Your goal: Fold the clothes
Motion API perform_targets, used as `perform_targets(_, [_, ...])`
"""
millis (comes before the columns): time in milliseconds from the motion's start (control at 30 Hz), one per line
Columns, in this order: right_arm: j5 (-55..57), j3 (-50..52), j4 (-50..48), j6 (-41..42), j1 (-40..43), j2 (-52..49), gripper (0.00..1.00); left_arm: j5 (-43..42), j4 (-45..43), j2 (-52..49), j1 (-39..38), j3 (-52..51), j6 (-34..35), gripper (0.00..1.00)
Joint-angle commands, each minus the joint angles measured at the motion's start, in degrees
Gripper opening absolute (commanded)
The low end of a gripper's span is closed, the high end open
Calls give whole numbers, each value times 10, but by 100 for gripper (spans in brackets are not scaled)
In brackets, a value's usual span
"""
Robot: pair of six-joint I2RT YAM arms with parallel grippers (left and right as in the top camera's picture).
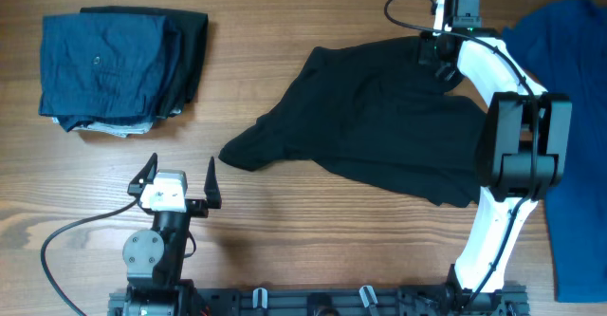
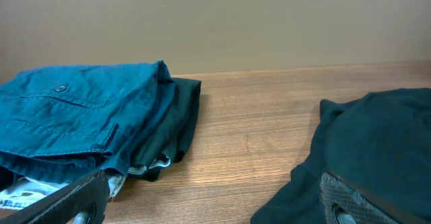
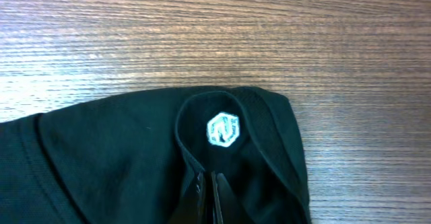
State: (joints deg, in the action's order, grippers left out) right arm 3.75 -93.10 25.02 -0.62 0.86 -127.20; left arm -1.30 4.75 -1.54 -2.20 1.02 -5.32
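The wooden counter is the biggest thing before me. Its bare grain runs open at 12 o'clock and at 6 o'clock, and across the whole 8 o'clock side around my left arm. Seen from my left wrist, a plain beige wall stands behind the far edge.

The large, soft black shirt lies rumpled from the centre out toward 3 o'clock. One corner trails to a point near the centre, and its lower hem sags toward 4 o'clock, under my right arm. A bright blue garment lies at the 3 o'clock edge and runs off the frame there, just beside the black shirt. A folded stack of navy and blue clothes sits at 10 o'clock, well apart from the shirt, with clear wood between them.

My left tool rests at 7 o'clock with its jaws spread wide, holding nothing and touching no cloth. My right tool is at 1 o'clock, its jaws pressed tight together on the shirt's fabric. The pinch sits at a folded-over edge, just below a small white hexagonal logo.
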Motion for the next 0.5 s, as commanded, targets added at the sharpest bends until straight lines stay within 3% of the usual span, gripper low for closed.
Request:
perform_targets(0, [23, -18, 3, -24, 0, 0, 4, 8, 0, 3, -2, -4, -7, 100])
perform_targets(467, [59, -23, 16, -24, 43, 46, 4, 8, 0, 3, -2, -4, -7, 100])
